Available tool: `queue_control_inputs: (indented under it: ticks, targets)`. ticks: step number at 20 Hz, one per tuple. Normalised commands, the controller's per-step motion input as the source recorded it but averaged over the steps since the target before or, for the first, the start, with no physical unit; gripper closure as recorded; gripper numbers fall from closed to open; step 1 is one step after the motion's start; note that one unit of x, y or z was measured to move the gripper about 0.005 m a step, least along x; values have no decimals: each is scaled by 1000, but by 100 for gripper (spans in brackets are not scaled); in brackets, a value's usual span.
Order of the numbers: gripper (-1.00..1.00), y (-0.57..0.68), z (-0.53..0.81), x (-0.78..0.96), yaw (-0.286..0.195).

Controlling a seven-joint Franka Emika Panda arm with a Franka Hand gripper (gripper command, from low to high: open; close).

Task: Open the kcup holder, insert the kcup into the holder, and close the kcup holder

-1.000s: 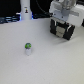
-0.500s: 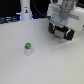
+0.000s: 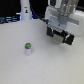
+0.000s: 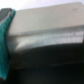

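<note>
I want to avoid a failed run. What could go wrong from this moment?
1. The gripper is right at the holder, hiding its front, so a missed or slipping pull is hard to notice.
2. The wrist view is blurred and too close to confirm any grip.
3. The kcup stands loose on the table; a nudge may tip it.

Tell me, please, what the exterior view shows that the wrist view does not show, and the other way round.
Only the exterior view shows the kcup standing alone on the white table, the tall white post behind it, and the gripper's black fingers with a pale grey block between them on the exterior view's right. Only the wrist view shows a blurred close-up of a pale grey surface with a green edge at one side; what these are I cannot tell. I cannot name anything with certainty that both share.
</note>
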Motion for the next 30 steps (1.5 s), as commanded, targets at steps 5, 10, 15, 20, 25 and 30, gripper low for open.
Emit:
queue_control_inputs:
  ticks: [5, 10, 15, 20, 25, 30]
  targets:
    - [100, -422, 128, 764, -72]
    - [-100, -259, 117, 415, -53]
    - [-100, -81, 207, 74, -52]
    - [-100, -260, 442, 75, -146]
    - [-100, -427, 421, 15, -232]
    - [-100, -384, 330, -38, -276]
